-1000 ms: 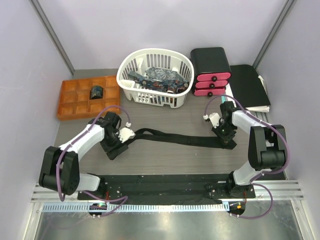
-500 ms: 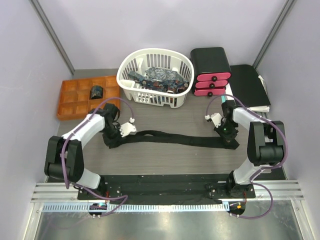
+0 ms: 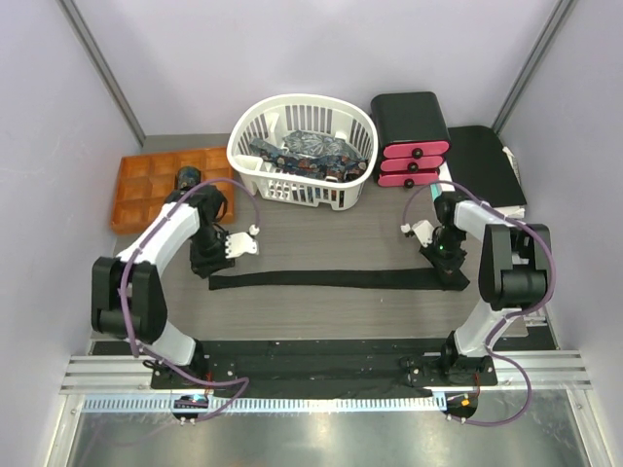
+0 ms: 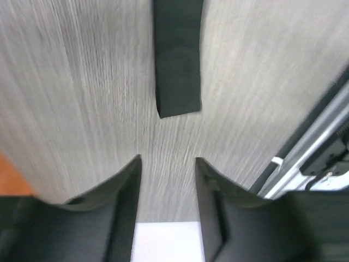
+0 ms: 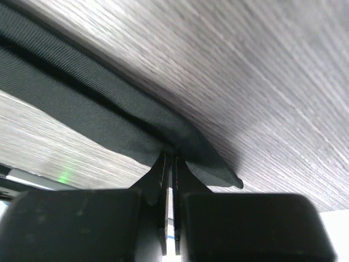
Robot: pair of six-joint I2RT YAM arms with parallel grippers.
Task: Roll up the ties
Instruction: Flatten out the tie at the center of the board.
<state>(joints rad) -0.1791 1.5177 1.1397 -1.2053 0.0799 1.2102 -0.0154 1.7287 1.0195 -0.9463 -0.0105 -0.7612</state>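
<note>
A plain black tie [image 3: 331,278] lies flat and straight across the table, left to right. My left gripper [image 3: 201,265] is open and empty, just back from the tie's narrow left end [image 4: 177,60]. My right gripper [image 3: 449,269] is shut on the tie's wide right end [image 5: 136,125], pinching the fabric at the table. Patterned dark blue ties [image 3: 310,151] lie in the white basket [image 3: 255,170]. A small rolled dark coil [image 3: 185,178] sits in a cell of the orange tray [image 3: 146,199].
A black box with pink drawers [image 3: 410,146] stands at the back right, beside a flat black folder [image 3: 484,165]. The arm bases and a metal rail [image 3: 321,375] run along the near edge.
The tie was pulled from a wavy line into a straight flat strip. My left gripper let go of its left end and moved back toward the orange tray. The right gripper kept its hold.
</note>
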